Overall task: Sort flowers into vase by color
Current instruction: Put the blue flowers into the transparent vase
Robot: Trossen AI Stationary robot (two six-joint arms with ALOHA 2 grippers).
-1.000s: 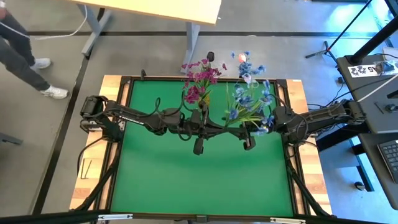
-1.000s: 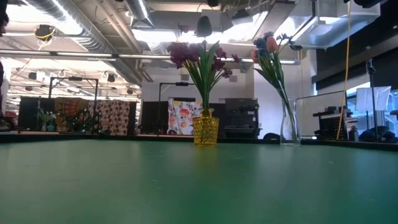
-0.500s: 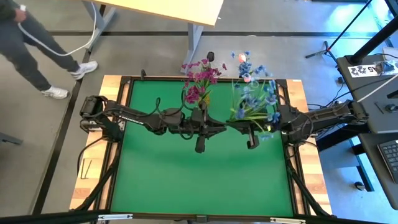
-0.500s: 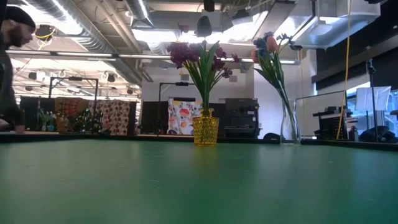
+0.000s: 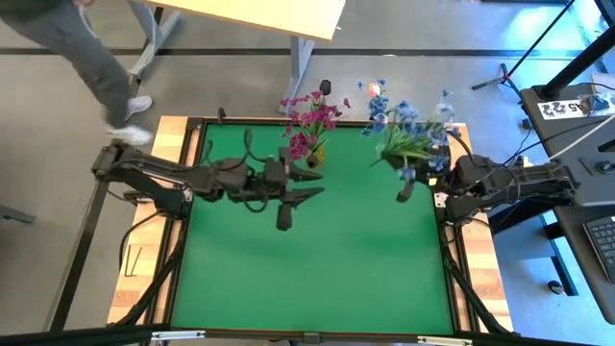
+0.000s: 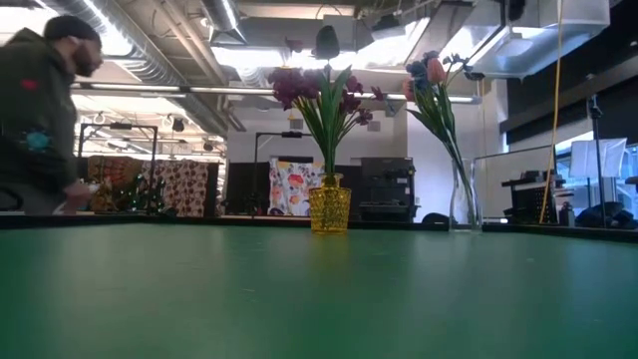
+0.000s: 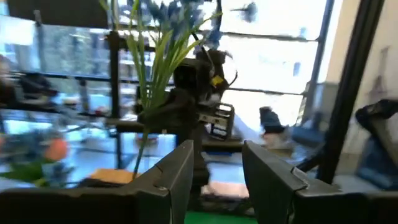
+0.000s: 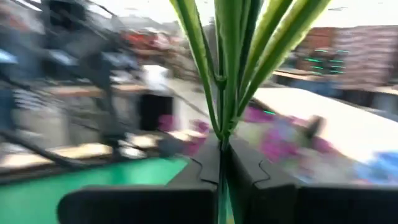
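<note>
My right gripper point(image 5: 407, 185) clenches the blue spray point(image 5: 411, 135), stems low, blooms pointing toward the table's far edge. My left gripper point(image 5: 286, 204) hangs released and empty.

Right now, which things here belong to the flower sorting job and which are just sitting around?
Job:
- blue spray, clamped by the right gripper
- magenta flowers in the yellow vase
- clear vase holding blue and pink blooms
- left gripper, open and empty

Around:
- person walking past
- wooden desk

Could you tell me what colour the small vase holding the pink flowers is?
Yellow vase; the low view shows it best.
</note>
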